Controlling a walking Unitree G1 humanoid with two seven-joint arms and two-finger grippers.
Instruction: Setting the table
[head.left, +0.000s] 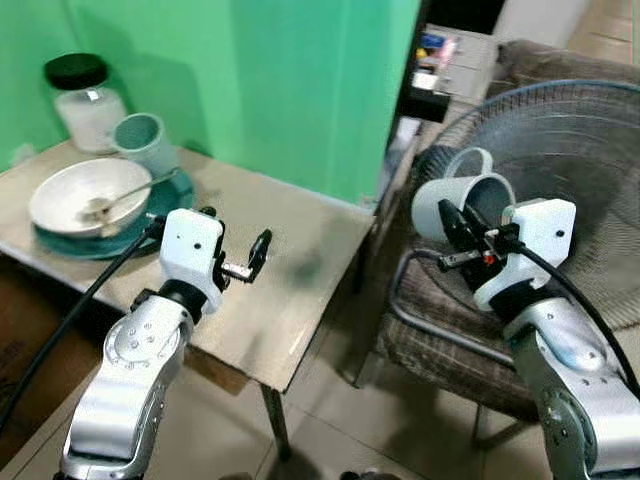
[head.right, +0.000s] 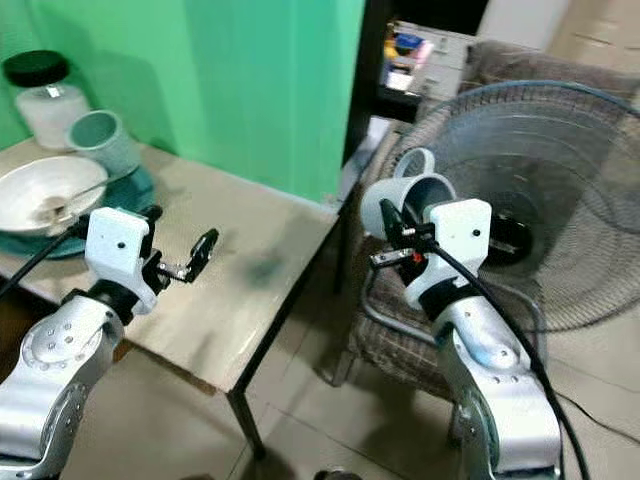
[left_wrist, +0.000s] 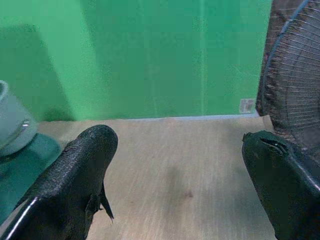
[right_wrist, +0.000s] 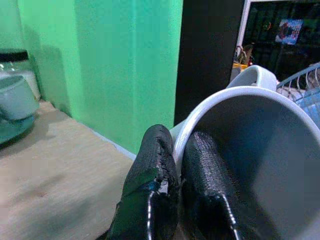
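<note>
My right gripper (head.left: 452, 218) is shut on the rim of a pale grey mug (head.left: 470, 197), one finger inside and one outside, held tilted in the air to the right of the table. The right wrist view shows the fingers (right_wrist: 150, 185) pinching the mug wall (right_wrist: 260, 150). My left gripper (head.left: 235, 232) hovers open and empty over the bare wooden table (head.left: 310, 250). At the table's far left, a white bowl (head.left: 75, 195) with a spoon (head.left: 135, 190) sits on a teal plate (head.left: 165, 205), with a teal cup (head.left: 145, 140) behind it.
A glass jar with a black lid (head.left: 82, 100) stands in the back left corner against the green wall. A large standing fan (head.left: 570, 170) and a woven chair (head.left: 450, 335) are right of the table, close behind the held mug. Tiled floor lies below.
</note>
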